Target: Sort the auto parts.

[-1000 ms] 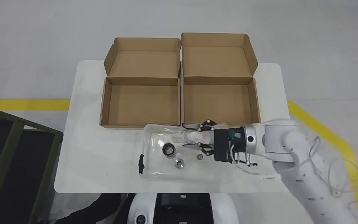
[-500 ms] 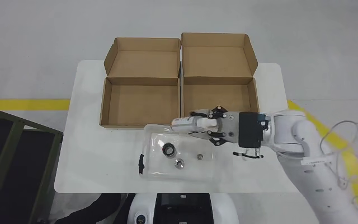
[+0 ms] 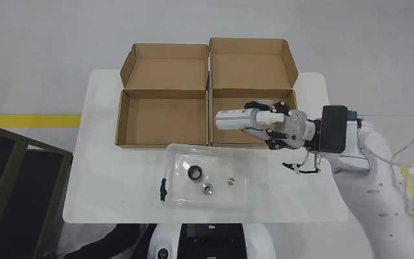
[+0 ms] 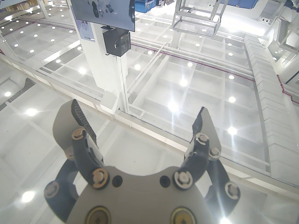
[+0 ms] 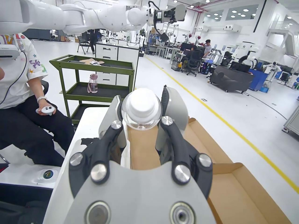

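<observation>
Apparent bottle now boxward, in end effector

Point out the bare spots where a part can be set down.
The left cardboard box is bare inside. So is the table strip along that box's left wall, and the patch left of the clear tray. The right cardboard box is crowded: the right gripper holds a bottle over it. The tray holds a bearing and smaller metal parts.

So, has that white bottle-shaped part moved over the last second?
Yes. The white bottle-shaped part went from above the clear tray to above the right-hand cardboard box, away from the robot.
</observation>
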### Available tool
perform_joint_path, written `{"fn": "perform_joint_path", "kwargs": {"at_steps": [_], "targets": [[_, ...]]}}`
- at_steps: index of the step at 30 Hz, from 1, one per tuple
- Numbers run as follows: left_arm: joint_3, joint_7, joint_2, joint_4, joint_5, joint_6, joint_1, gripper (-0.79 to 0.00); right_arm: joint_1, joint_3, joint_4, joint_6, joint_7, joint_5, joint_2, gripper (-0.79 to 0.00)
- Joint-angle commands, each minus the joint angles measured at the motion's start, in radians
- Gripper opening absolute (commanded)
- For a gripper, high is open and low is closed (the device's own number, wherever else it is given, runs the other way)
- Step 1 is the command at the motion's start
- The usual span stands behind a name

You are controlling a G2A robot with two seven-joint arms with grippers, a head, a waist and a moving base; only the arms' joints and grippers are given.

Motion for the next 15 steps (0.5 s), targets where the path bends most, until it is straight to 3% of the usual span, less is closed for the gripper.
{"fn": "perform_joint_path", "kwargs": {"at_steps": [1,15], "targets": [[0.000,0.000,0.000,0.000,0.000,0.000,0.000,0.000,-0.002,0.009,0.003,-0.002,-0.014,0.006,0.000,-0.785],[0.000,0.000,0.000,0.000,0.000,0.000,0.000,0.000,-0.003,-0.008,0.027,0.026,-0.057,-0.036,-0.013,-0.785]]}}
